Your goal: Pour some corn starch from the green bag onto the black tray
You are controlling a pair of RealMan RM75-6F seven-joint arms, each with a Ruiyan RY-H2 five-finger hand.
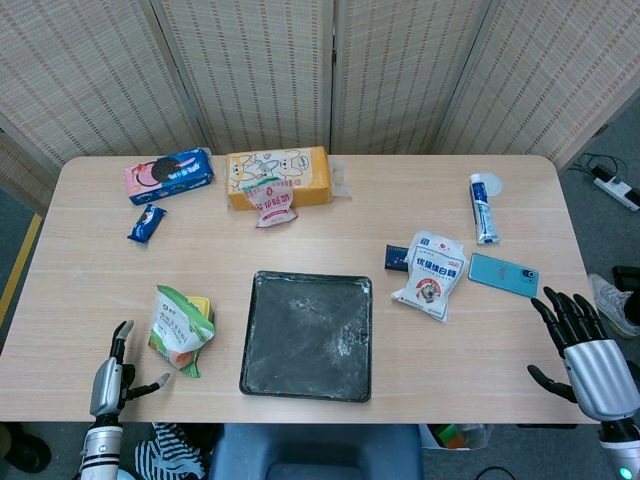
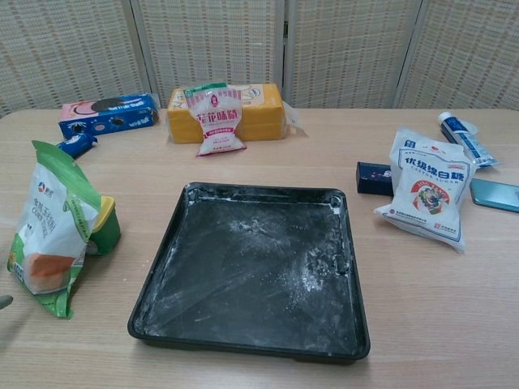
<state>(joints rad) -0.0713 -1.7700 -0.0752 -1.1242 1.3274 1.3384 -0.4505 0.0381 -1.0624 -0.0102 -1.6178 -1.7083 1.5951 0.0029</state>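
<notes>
Green bag point(image 2: 55, 227): small print, illegible apart from a logo patch. White pouch point(image 2: 430, 191), right side of desk: blue Chinese heading reads 优级绵白糖. Pink-white sachet point(image 2: 214, 118): red Chinese characters, too blurred to read.

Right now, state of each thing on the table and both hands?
green bag: upright, left of tray, unheld.
black tray: flat, dusted with white powder.
white pouch: lying right of tray, sealed.
yellow box: on its side, small pink packet leaning on it.
toothpaste tube: lying flat.
phone: lying flat.
left hand: fingers apart, holding nothing, near table's front edge.
right hand: fingers spread, holding nothing.
</notes>
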